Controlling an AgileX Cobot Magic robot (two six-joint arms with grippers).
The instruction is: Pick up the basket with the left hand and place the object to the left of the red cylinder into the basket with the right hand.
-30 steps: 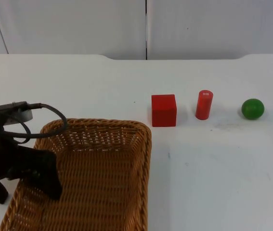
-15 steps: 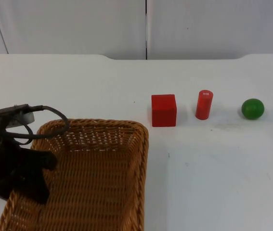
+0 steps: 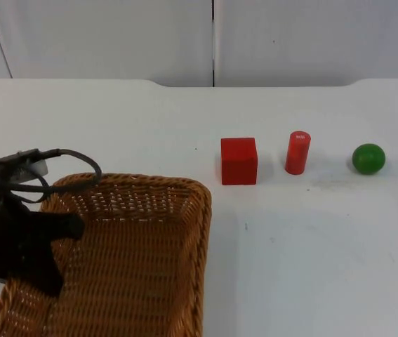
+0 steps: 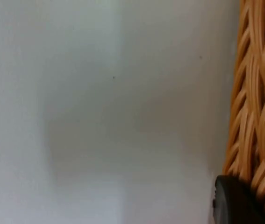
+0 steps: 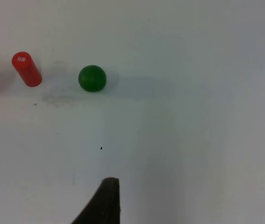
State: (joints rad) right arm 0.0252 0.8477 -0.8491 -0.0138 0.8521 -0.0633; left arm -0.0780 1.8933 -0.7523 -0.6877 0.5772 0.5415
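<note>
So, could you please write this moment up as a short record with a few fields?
basket: wicker basket, near left of the table, rim gripped by the left end effector
left end effector: at the basket's left rim
target: red cube, standing left of the red cylinder, untouched
other object: green ball, right of the cylinder
right end effector: above bare table, short of the ball, holding nothing

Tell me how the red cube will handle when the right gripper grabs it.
The red cube has flat, parallel faces and sits square on the table, so it probably grips securely and won't roll. It looks rigid, likely wood or plastic, so it shouldn't deform. The red cylinder stands close beside it, so a wide approach might tip that.
</note>
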